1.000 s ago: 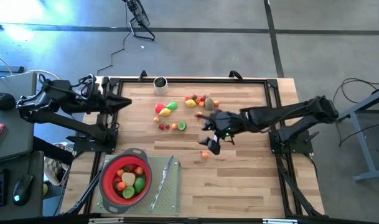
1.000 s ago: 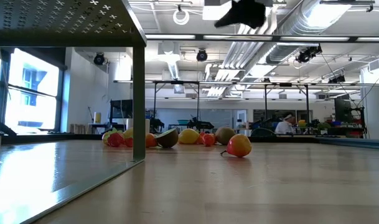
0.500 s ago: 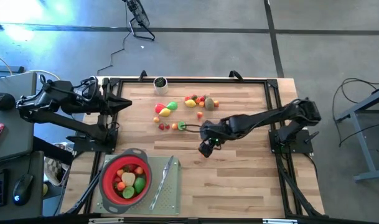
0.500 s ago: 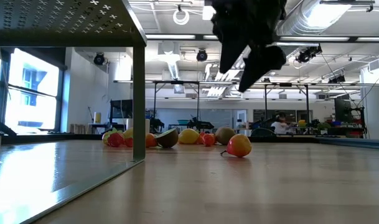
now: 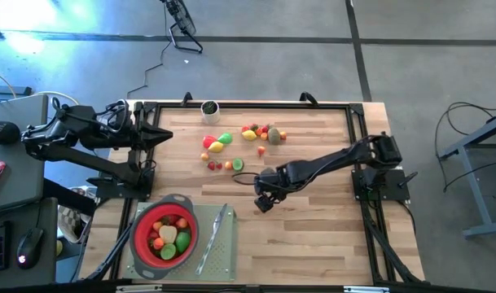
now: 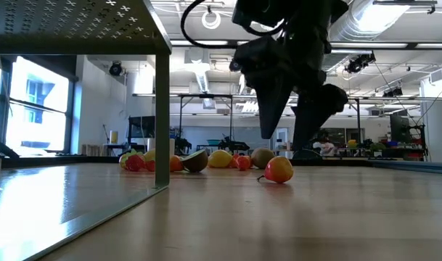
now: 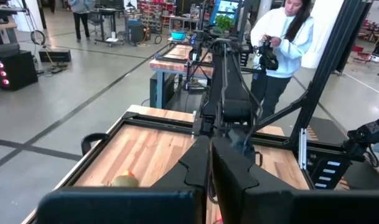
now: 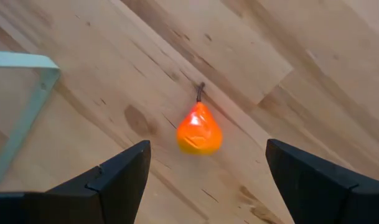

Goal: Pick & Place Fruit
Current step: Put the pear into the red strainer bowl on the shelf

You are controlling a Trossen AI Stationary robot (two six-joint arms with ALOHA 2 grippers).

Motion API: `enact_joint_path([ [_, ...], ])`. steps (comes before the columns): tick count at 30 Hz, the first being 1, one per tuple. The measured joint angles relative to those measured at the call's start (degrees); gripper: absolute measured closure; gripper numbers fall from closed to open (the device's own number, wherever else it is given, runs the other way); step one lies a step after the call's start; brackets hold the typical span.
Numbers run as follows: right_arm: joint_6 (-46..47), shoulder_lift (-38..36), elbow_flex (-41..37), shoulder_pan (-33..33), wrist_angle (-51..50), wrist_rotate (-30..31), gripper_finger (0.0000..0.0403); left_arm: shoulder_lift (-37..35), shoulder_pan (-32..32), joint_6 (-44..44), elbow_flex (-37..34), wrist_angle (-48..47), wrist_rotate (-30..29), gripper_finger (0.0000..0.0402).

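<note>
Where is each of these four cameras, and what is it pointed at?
High view: above, looking straight down at the table, both arms, the scattered fruit.
Low view: at tabletop level, looking across; the right gripper hangs open above an orange pear.
Left wrist view: looks along the table into the room, past the shut left gripper; a person stands beyond.
Right wrist view: looks down between open fingers at that pear, shared with the low view.

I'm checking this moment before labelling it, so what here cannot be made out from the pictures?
- High view: the orange pear is hidden under the right gripper.
- Low view: the pear shows, but how far above it the open right gripper hangs cannot be judged.
- High view: the fruits in the red strainer overlap, too small to count.
- Left wrist view: a fruit is half hidden by the shut left gripper.
</note>
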Motion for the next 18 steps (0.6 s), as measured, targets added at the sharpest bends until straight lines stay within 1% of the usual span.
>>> enact_joint_path([
  [6,0.11,1.58,0.0,1.25,1.8,0.1,0.0092,0.0,0.0,-0.01,0.0,-0.8,-0.01,0.0387],
  [12,0.66,1.56,0.0,1.95,2.06,3.24,0.0092,0.0,0.0,-0.03,0.0,-1.31,-0.03,0.0387],
  [18,0.98,3.67,-0.2,2.14,3.12,3.09,0.0092,0.02,0.0,-0.64,0.0,-1.3,-0.03,0.0387],
])
